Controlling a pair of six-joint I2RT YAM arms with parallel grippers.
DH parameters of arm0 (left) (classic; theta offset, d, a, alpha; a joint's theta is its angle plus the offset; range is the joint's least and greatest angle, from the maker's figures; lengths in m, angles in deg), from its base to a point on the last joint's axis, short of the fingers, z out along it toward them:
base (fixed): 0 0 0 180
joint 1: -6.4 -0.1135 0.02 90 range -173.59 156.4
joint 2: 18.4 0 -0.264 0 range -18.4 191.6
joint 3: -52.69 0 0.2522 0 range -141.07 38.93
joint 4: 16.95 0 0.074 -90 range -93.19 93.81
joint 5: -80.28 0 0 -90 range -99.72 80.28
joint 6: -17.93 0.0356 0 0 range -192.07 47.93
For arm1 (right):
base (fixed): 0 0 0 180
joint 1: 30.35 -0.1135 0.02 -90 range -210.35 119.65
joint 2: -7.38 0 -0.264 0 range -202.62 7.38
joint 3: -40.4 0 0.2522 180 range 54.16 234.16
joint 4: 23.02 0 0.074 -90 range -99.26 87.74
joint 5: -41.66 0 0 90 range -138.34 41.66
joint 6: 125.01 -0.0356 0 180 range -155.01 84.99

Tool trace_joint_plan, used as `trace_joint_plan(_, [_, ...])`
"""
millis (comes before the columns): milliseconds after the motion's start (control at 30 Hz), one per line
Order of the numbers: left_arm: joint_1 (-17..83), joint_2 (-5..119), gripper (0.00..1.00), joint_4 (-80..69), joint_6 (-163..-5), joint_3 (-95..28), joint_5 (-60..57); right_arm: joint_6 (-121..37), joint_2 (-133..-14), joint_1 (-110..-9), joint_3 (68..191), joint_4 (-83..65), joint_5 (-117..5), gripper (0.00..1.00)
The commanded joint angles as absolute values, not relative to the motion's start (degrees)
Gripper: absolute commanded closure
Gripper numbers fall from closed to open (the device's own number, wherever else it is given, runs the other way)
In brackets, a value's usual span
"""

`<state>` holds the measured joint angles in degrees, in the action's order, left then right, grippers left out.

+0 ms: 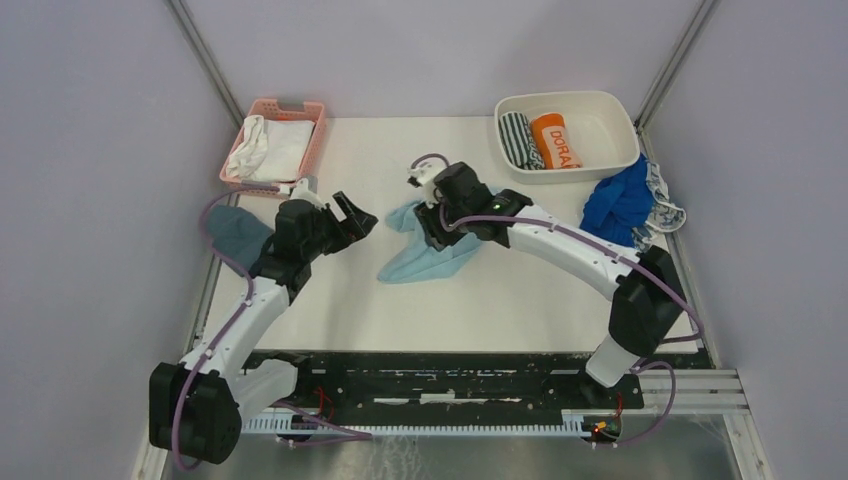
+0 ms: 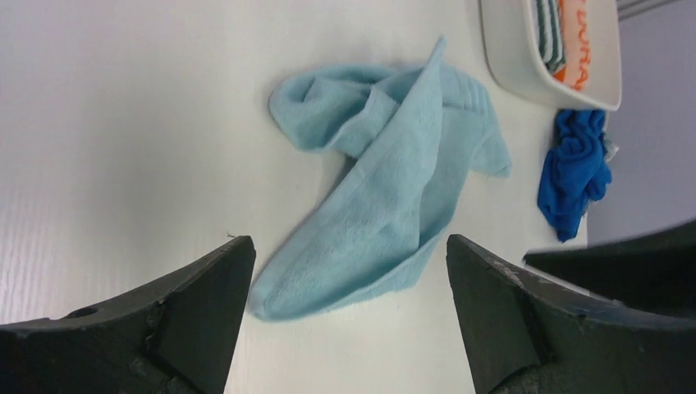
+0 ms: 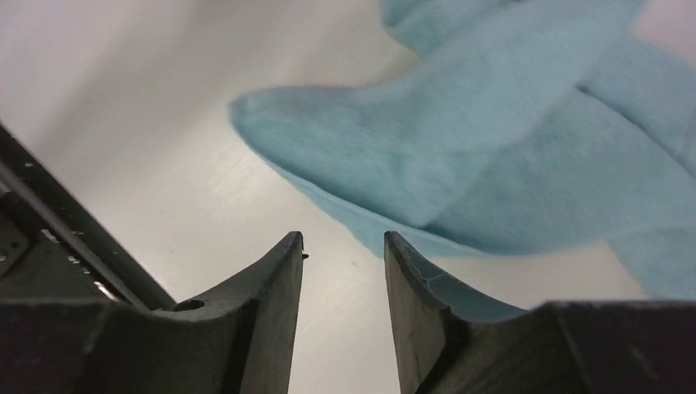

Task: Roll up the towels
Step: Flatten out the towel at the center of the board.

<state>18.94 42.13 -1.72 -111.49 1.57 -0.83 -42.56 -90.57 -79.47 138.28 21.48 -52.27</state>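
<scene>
Here, the right gripper point(image 3: 343, 238) shows a narrow, empty gap between its fingers, tips well above the white table point(image 3: 164, 123). The light blue towel point(image 3: 460, 139) lies just ahead of the tips, not between them. The left gripper point(image 2: 349, 242) is spread wide and holds nothing, with the same towel beyond its tips. Risk: the cloth is soft, napped terry, crumpled, with one hemmed flap folded over another. A narrow pinch may therefore catch a single layer and drag the heap instead of flattening it. Farther off, past this towel, lies the bunched royal blue towel point(image 2: 574, 168).
</scene>
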Motion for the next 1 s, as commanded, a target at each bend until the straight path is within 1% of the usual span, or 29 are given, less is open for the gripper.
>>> trace_joint_plan(0, [22.1,40.0,0.08,8.0,-106.6,2.8,0.7,-44.8,-82.6,-68.8,129.6,20.5,-45.0,0.51])
trace_joint_plan(133, [26.4,43.3,0.09,7.7,-107.6,5.3,2.3,-48.3,-80.0,-62.3,123.3,17.7,-43.8,0.49])
trace_joint_plan(267, [28.6,48.5,0.14,7.5,-106.0,6.1,0.8,-51.3,-79.0,-59.8,118.9,13.9,-42.5,0.48])
trace_joint_plan(467, [31.0,54.5,0.31,9.9,-102.8,3.8,-6.3,-51.4,-80.6,-59.4,117.5,12.8,-41.3,0.46])
trace_joint_plan(567, [32.3,58.2,0.43,10.5,-101.8,2.0,-8.9,-51.4,-81.2,-59.4,117.0,11.9,-41.5,0.46])
trace_joint_plan(633, [33.8,60.2,0.47,11.8,-101.0,0.3,-11.6,-51.3,-81.4,-59.4,117.0,11.7,-41.4,0.45])
trace_joint_plan(700, [35.4,61.6,0.50,13.0,-100.4,-0.8,-14.8,-51.1,-81.5,-59.4,116.8,11.5,-41.3,0.45])
trace_joint_plan(767, [36.4,62.5,0.50,13.4,-100.0,-1.4,-17.2,-51.0,-81.8,-59.4,116.6,11.3,-41.4,0.45])
trace_joint_plan(967, [37.8,62.5,0.50,13.6,-100.2,-2.7,-18.9,-50.4,-81.7,-59.3,116.5,11.4,-40.6,0.45])
